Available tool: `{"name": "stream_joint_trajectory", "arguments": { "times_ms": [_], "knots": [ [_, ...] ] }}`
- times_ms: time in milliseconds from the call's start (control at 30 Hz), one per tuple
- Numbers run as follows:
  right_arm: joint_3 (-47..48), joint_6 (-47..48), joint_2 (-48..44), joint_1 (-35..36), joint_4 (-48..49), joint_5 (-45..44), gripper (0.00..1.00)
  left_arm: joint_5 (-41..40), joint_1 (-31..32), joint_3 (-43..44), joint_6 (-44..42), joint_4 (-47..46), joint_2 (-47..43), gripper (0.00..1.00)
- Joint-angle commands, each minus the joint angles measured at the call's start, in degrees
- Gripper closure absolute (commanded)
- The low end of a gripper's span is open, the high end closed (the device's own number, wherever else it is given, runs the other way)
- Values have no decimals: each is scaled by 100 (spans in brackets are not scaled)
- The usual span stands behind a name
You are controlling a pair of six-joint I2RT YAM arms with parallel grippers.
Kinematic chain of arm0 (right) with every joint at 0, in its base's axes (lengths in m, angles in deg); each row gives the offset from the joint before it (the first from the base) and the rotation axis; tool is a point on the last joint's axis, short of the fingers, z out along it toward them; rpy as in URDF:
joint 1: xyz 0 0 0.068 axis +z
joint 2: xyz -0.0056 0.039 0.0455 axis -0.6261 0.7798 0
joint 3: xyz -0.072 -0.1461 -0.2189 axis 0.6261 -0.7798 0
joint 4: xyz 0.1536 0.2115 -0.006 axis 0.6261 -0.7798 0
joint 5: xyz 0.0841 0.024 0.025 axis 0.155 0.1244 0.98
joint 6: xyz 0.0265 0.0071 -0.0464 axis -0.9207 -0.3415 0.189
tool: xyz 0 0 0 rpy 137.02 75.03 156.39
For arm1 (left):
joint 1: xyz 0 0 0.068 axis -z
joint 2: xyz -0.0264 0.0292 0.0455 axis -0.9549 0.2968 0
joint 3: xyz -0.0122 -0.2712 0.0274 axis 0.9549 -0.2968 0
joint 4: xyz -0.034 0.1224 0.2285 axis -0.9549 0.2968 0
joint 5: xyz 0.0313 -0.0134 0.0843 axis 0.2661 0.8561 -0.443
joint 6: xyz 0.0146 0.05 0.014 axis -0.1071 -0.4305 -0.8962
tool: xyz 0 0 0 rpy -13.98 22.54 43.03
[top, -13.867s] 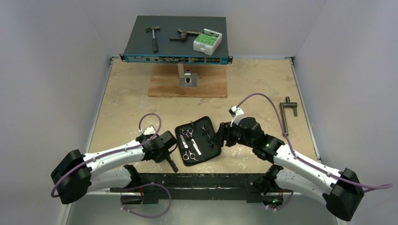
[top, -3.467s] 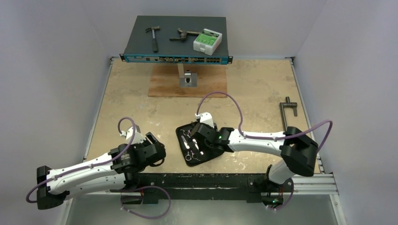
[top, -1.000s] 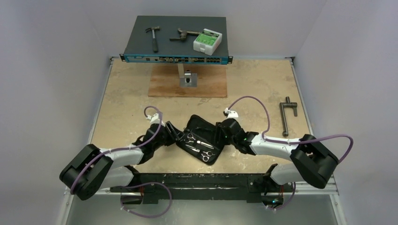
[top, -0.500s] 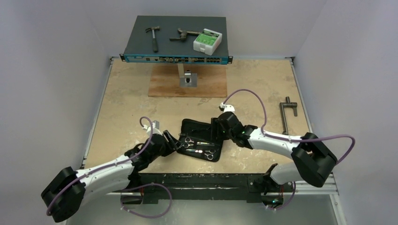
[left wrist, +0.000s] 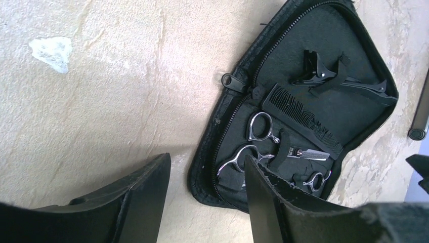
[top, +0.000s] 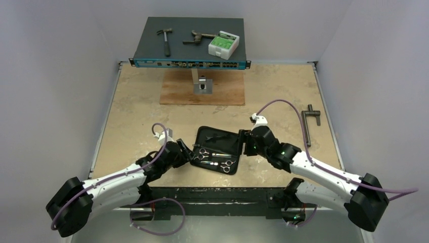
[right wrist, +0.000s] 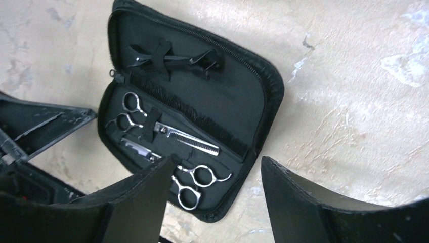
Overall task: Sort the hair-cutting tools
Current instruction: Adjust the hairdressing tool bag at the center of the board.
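Between the left gripper and right gripper, both parted and empty, silver ring-handled scissors are kept in an open black zip case.

On my left wrist view, a finger hides most of the second scissors, only a ring showing; the grey bar is cut by the right edge; the comb, plain here, is too small overhead for me to resolve
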Motion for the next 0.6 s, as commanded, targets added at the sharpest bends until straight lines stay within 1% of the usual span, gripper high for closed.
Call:
{"name": "stream_joint_trajectory", "arguments": {
  "times_ms": [0,67,133,233,267,400,567],
  "knots": [
    [-520,-384,-378,-3,255,412,38,70,21,-10,-220,138,353,44],
    [-838,-613,-322,-3,564,504,43,198,16,-13,-220,4,503,44],
    [-1167,-867,-184,1,868,585,51,282,15,-36,-212,-108,617,45],
    [-1552,-1174,-40,2,1464,351,60,438,25,-173,-197,-393,698,46],
    [-1626,-1208,16,2,1785,300,61,495,30,-243,-195,-585,709,47],
    [-1484,-1219,364,2,2049,52,66,761,40,-501,-221,-991,647,49],
    [-1107,-1048,1034,-12,2080,-188,72,914,144,-744,-276,-1097,387,52]
  ]
}}
